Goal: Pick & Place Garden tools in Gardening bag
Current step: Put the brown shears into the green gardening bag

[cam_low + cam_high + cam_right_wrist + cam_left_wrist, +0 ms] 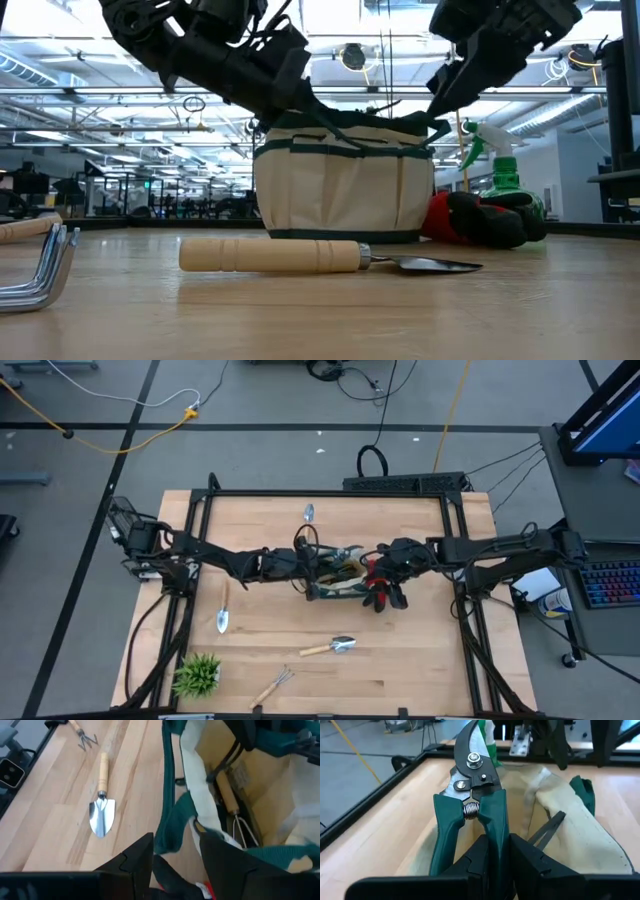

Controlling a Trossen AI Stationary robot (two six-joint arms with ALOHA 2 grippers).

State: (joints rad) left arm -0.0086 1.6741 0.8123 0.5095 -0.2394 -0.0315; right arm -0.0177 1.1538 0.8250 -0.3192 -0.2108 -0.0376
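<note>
L jaws clamp pruners; R jaws part open at bag rim, interior half-hidden.

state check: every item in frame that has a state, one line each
left tool: shut on one pruner handle, over the bag
pruners: held, blades closed, green handles
right tool: part open at the bag's green rim
gardening bag: upright, mouth open, a wooden-handled tool inside
wide trowel: lying on table
narrow trowel: lying on table
hand rake: lying on table
gloves: lying beside bag
spray bottle: upright behind gloves
potted plant: upright, table corner
</note>
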